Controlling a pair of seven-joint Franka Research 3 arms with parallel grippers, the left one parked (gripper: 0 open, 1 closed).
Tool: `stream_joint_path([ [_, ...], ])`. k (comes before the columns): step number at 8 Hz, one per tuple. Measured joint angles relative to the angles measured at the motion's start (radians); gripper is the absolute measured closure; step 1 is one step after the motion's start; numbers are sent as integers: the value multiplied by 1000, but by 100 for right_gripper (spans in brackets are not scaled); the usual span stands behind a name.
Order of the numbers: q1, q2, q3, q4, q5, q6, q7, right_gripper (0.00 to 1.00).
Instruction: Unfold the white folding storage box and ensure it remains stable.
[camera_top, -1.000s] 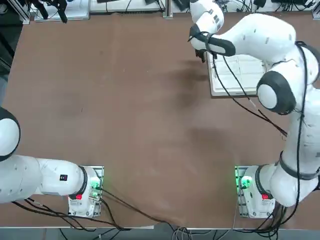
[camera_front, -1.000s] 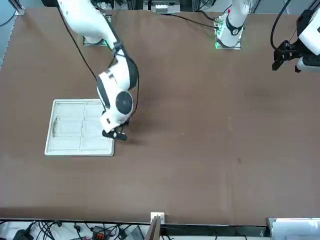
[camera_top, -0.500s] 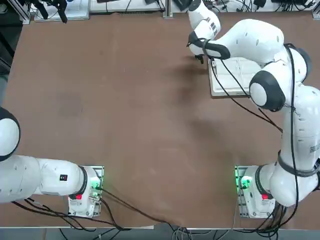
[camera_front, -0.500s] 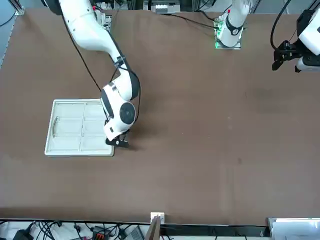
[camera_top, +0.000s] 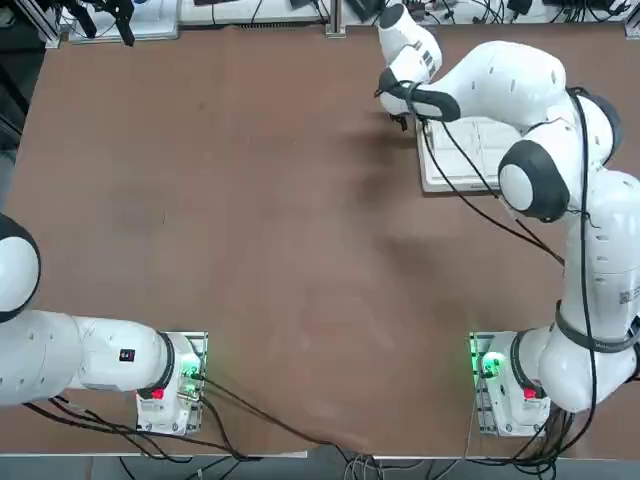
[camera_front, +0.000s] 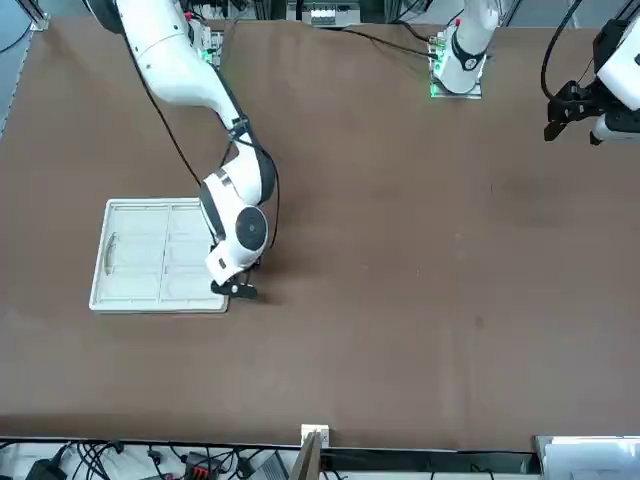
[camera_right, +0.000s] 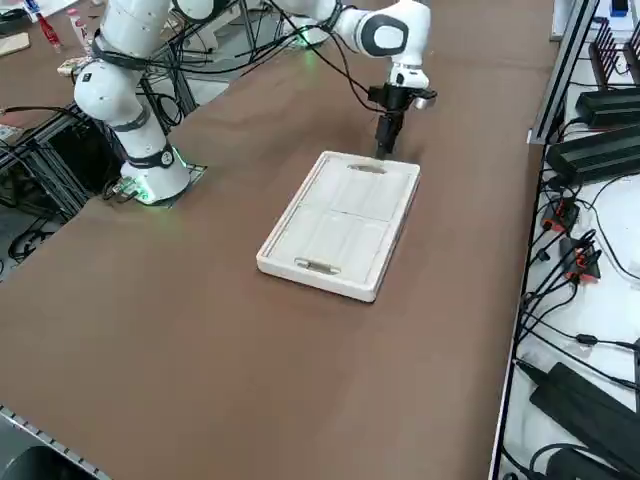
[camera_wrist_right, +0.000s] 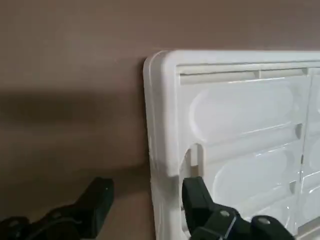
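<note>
The right gripper's (camera_wrist_right: 148, 186) two fingers stand apart, one over the handle hole (camera_wrist_right: 193, 159) in the white folding storage box (camera_wrist_right: 240, 107), the other outside its rim (camera_wrist_right: 162, 125). The box lies folded flat on the table (camera_right: 200, 350), its panels down. Work seems to be at lining up the first grip; next, likely, lower astride that rim, close, and lift to raise the walls. Against one second ago, the gripper has come down toward the box's rim; the box hasn't moved.
</note>
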Motion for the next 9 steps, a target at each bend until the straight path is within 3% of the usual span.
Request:
stream_joint_path([
  [4,6,0,0,-2,-41,-73,-1,19],
  [9,7,1,0,-6,-57,-83,-1,22],
])
